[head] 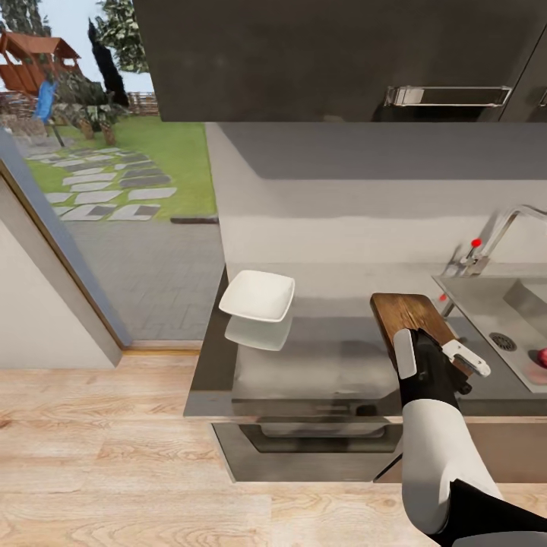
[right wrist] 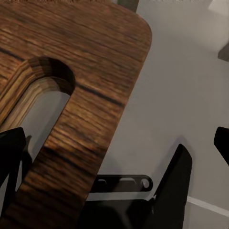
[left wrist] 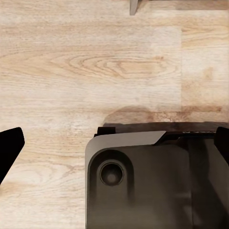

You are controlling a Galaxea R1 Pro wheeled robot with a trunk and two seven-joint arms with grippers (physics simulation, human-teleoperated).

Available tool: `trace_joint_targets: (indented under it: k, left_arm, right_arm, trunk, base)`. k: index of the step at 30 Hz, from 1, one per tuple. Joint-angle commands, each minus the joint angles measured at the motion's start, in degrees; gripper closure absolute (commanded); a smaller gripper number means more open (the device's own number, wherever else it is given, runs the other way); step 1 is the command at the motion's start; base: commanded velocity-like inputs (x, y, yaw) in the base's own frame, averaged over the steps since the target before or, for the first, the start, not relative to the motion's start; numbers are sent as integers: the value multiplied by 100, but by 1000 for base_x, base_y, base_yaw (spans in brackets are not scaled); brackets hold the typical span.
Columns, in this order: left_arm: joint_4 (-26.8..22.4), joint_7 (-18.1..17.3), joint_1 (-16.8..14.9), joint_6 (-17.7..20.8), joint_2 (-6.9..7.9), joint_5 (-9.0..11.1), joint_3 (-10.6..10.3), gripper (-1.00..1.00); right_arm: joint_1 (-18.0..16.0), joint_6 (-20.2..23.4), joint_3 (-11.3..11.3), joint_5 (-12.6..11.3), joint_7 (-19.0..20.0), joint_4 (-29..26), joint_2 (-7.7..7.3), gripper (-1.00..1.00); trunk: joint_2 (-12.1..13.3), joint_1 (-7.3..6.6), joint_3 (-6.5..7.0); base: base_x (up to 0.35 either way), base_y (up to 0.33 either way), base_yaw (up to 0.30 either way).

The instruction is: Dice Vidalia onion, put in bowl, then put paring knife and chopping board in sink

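Right gripper (right wrist: 119, 167) low over chopping board (right wrist: 86, 71), fingers apart, empty. Should swing right to sink (head: 486, 304) and centre over onion (head: 542, 355) before closing.

Open countertop (head: 334, 357) between bowl (head: 257, 295) at 10 o'clock and chopping board (head: 414, 323) at 1 o'clock | faucet (head: 494, 239) guarding sink (head: 486, 304) at 2 o'clock | overhead cabinet (head: 334, 57) capping approach at 12 o'clock

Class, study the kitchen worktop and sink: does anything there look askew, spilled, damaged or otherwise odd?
Nothing is spilled or broken. The chopping board lies at an angle on the countertop rather than square to its edge, with the right gripper over its near end. The bowl sits level near the counter's left end. A reddish item lies in the sink.
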Motion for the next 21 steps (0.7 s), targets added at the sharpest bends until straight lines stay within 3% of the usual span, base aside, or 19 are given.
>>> trace_joint_targets:
  k: [1,8,9,21]
  left_arm:
    - [-5,-4,1,-11,1,2,-1,-100]
    - [-5,-4,1,-11,1,2,-1,-100]
    - [-5,-4,1,-11,1,2,-1,-100]
    - [-5,-4,1,-11,1,2,-1,-100]
  right_arm:
    - [-2,110,-17,-14,-21,336,1,-100]
    - [-2,110,-19,-16,-25,332,1,-100]
    - [-2,110,-19,-16,-25,330,-1,100]
    - [-2,110,-19,-17,-27,327,-8,100]
  trunk:
    - [-4,2,-7]
    - [-4,2,-7]
    - [-4,2,-7]
    - [-4,2,-7]
  base:
    - [0,0,0]
    - [0,0,0]
    - [0,0,0]
    - [0,0,0]
